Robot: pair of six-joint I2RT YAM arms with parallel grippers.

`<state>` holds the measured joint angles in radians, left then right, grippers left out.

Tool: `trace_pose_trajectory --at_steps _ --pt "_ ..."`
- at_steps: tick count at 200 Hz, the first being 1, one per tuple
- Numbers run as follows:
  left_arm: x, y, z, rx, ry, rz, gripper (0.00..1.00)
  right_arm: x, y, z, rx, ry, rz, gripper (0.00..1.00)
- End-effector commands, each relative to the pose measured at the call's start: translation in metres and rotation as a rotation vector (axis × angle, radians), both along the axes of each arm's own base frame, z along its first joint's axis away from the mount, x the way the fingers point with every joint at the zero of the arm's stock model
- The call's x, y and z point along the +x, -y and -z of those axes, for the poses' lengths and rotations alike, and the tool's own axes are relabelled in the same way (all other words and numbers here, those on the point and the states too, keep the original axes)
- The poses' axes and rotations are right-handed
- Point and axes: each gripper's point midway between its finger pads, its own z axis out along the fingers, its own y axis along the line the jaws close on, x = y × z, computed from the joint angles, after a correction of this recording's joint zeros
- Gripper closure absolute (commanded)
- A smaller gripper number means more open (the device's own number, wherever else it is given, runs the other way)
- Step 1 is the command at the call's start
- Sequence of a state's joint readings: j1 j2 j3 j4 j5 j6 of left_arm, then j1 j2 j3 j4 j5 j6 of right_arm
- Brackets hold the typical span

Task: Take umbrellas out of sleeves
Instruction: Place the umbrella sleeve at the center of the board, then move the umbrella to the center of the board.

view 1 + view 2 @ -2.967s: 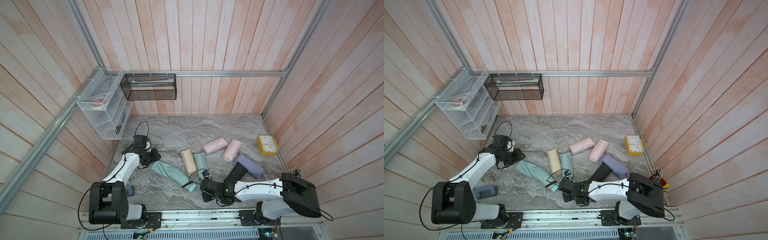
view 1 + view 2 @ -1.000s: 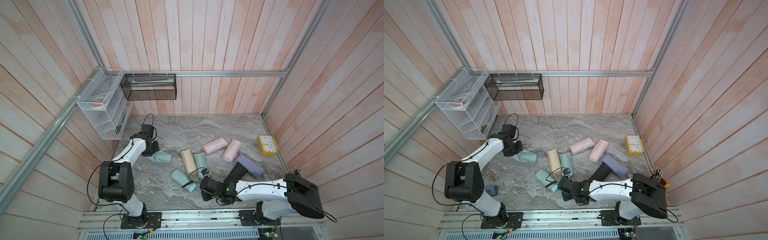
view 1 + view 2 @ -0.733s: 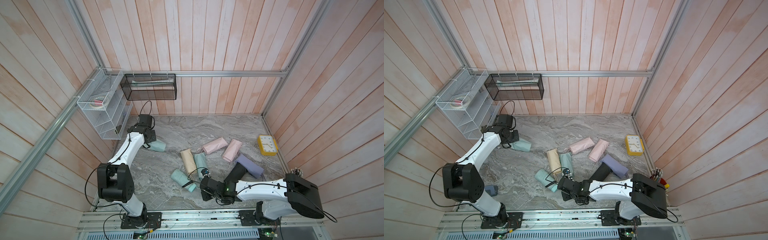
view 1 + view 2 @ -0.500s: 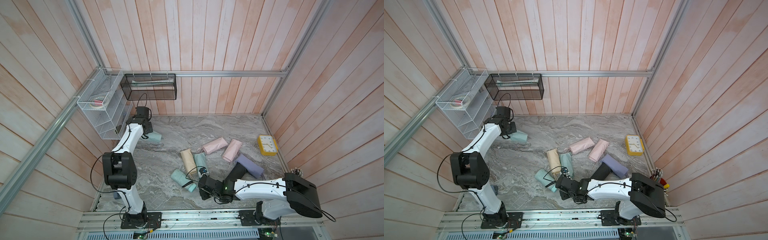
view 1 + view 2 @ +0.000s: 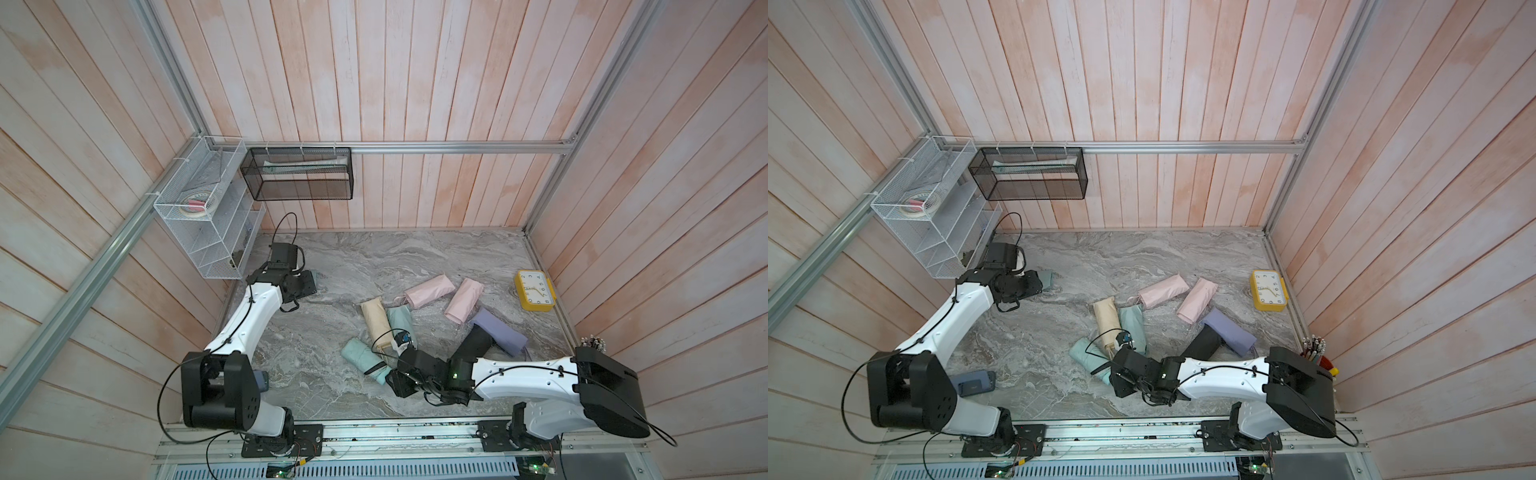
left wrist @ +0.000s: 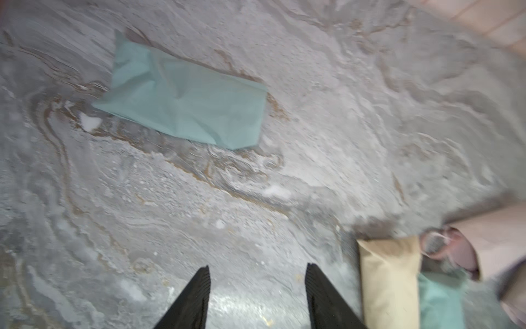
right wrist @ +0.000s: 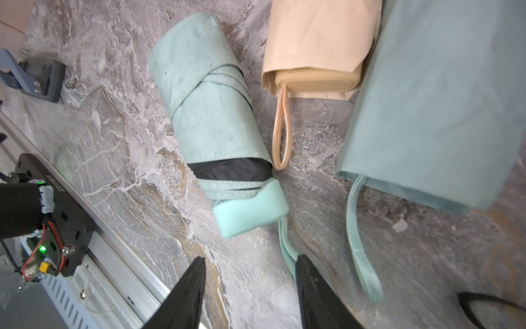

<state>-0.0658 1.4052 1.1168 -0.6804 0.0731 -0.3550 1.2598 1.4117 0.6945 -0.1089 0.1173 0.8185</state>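
A bare mint umbrella (image 5: 365,361) (image 7: 216,122) lies near the table's front, its wrist cord (image 7: 287,250) passing one finger of my open right gripper (image 7: 250,260) (image 5: 395,380), which holds nothing. At the back left, an empty mint sleeve (image 6: 185,96) (image 5: 1047,279) lies flat, just beyond my open, empty left gripper (image 6: 257,269) (image 5: 309,284). Mid-table lie sleeved umbrellas: cream-yellow (image 5: 376,320), mint (image 5: 401,324), two pink (image 5: 428,291) (image 5: 463,300), lavender (image 5: 498,332) and black (image 5: 471,347).
A yellow clock (image 5: 535,289) lies by the right wall. A white wire rack (image 5: 208,220) and a black mesh basket (image 5: 297,174) hang at the back left. A blue hole punch lies front left; a pen cup (image 5: 1316,353) stands front right.
The left arm carried the mint sleeve off the umbrella to the back left and dropped it there. Both grippers went from shut to open; the right one let go at the umbrella's handle end.
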Motion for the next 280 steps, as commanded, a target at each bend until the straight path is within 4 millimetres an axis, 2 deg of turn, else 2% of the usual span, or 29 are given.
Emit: trace_pose_trajectory --at_steps 1,31,45,63,112,150,177,207,229,246,265,280 --pt "-0.021 0.031 -0.005 -0.174 0.037 0.047 0.42 0.007 -0.008 0.006 0.013 -0.037 -0.005 0.46" --pt "-0.049 0.053 -0.010 -0.300 0.051 0.091 0.42 0.019 -0.010 0.022 -0.062 -0.065 -0.016 0.43" --pt "-0.058 0.061 -0.013 -0.350 0.058 0.120 0.42 0.021 -0.019 0.025 -0.095 -0.053 -0.058 0.40" --pt "-0.064 0.062 -0.018 -0.363 0.079 0.127 0.41 0.024 -0.030 0.031 -0.137 -0.059 -0.097 0.41" --pt "-0.076 0.063 -0.024 -0.361 0.092 0.150 0.41 0.031 -0.078 0.036 -0.128 -0.094 -0.159 0.55" --pt "-0.085 0.054 -0.050 -0.328 0.153 0.129 0.40 0.056 -0.125 0.037 -0.148 -0.084 -0.180 0.56" --pt "-0.088 0.046 -0.067 -0.294 0.179 0.102 0.40 0.092 -0.156 0.029 -0.108 -0.086 -0.157 0.56" --pt "-0.091 0.030 -0.079 -0.253 0.207 0.017 0.40 0.142 -0.184 0.017 0.022 -0.109 -0.154 0.56" --pt "-0.095 0.014 -0.093 -0.223 0.251 -0.062 0.40 0.177 -0.207 0.002 0.144 -0.122 -0.167 0.57" --pt "-0.098 0.011 -0.103 -0.224 0.289 -0.079 0.40 0.201 -0.223 -0.012 0.235 -0.130 -0.194 0.57" --pt "-0.097 0.014 -0.101 -0.237 0.281 -0.066 0.40 0.212 -0.236 -0.031 0.310 -0.136 -0.262 0.56" --pt "-0.096 0.019 -0.091 -0.260 0.257 -0.049 0.40 0.208 -0.236 -0.050 0.339 -0.111 -0.331 0.54"
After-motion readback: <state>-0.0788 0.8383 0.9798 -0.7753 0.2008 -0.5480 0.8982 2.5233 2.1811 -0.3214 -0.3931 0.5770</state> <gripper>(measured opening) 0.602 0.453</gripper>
